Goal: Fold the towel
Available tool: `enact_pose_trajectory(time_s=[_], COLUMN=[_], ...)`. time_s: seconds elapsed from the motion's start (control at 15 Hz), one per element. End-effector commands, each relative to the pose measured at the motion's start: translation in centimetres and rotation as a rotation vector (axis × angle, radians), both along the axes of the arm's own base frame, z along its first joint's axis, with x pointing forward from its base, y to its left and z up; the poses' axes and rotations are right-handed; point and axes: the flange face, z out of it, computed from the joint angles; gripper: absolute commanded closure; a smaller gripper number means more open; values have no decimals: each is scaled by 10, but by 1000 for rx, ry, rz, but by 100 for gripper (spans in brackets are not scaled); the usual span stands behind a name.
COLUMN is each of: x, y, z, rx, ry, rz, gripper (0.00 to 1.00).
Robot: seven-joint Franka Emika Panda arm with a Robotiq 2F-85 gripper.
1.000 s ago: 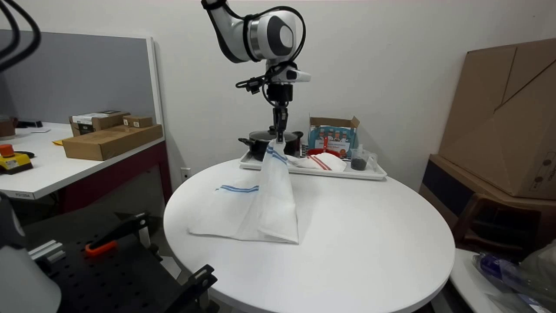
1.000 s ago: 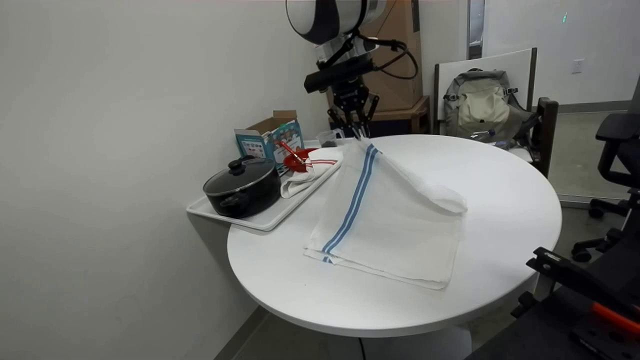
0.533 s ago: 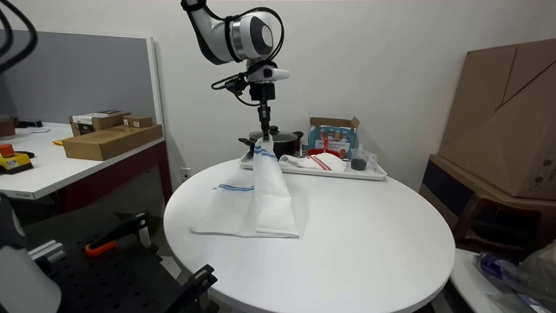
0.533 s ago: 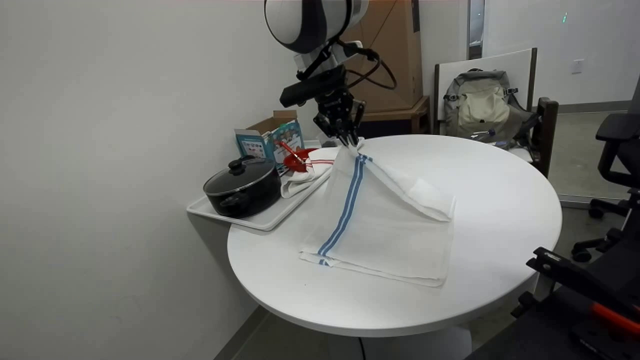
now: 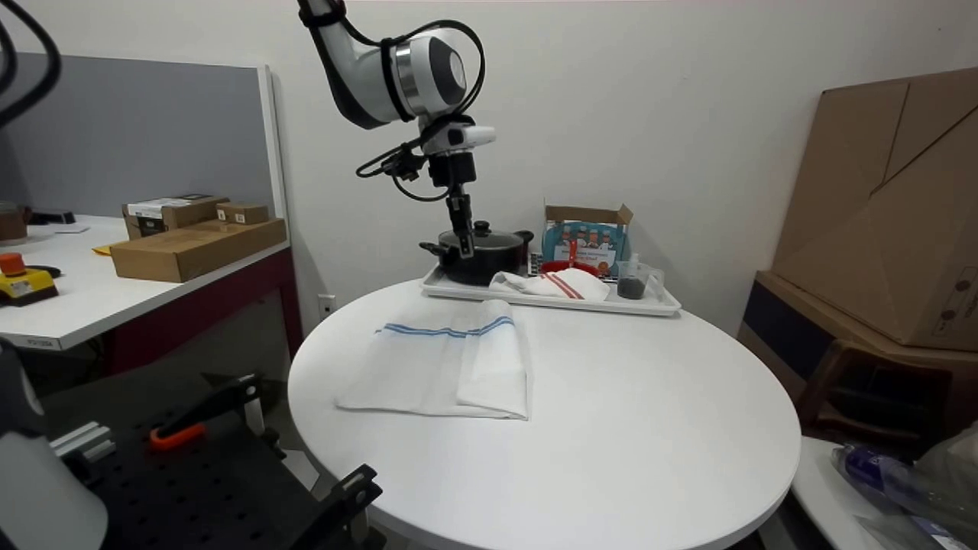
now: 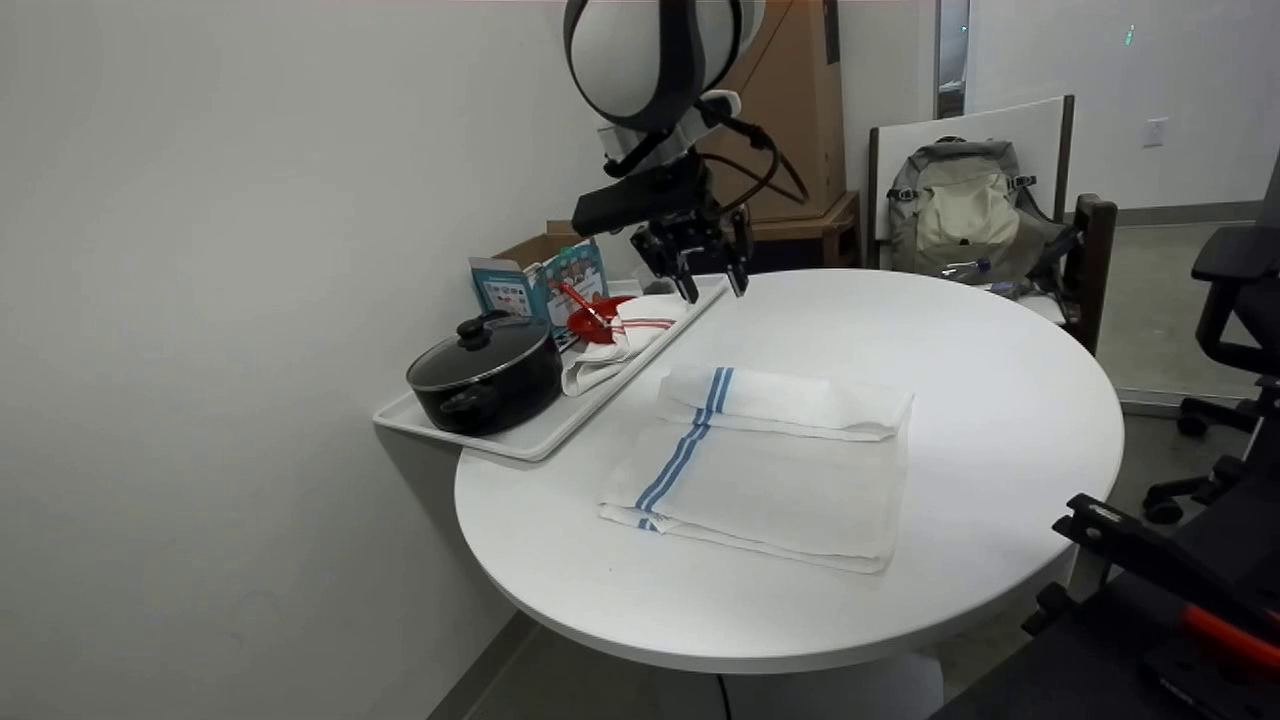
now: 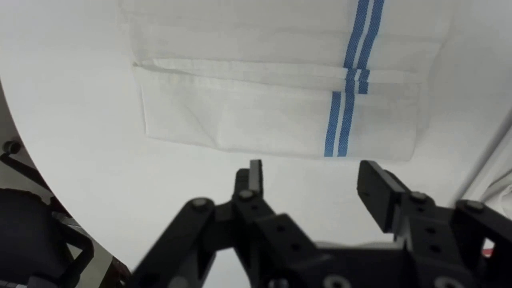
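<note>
The white towel (image 5: 428,374) with blue stripes lies on the round table in both exterior views. One strip of it is folded over onto the rest, and this flap (image 6: 810,400) has its striped end facing the tray. In the wrist view the towel (image 7: 256,116) fills the upper middle, its stripes offset where the layers overlap. My gripper (image 7: 310,168) stands open, nothing between its fingers, just off the towel's folded edge. An exterior view has the gripper (image 6: 715,292) hanging above the table near the tray, apart from the towel (image 6: 770,490).
A white tray (image 5: 642,307) at the table's back holds a black lidded pot (image 6: 485,375), a red pan (image 5: 569,267), a red-striped cloth (image 5: 577,284), an opened box (image 6: 565,270) and a small clear cup (image 5: 631,281). The wall rises just behind.
The raised end of the towel has been let go and has dropped flat onto the towel. My gripper has opened, after shifting toward the pot in an exterior view.
</note>
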Motion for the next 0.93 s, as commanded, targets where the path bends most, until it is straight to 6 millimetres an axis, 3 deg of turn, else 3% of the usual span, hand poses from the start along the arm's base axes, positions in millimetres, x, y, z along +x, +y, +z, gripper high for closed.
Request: enact_pose_trajectory(time_s=[0.0,0.13,0.27,0.6,0.87], x=[-22,-35,-66,-154,-201], y=[-13,-16,-14,-26,-42], z=[25,36,39,25,13], rx=[14,15,24,-21,-39], ry=[-98,-131,-134,-97,-60], rz=[6,69,219,484,695], gripper=[5,0,0,0,0])
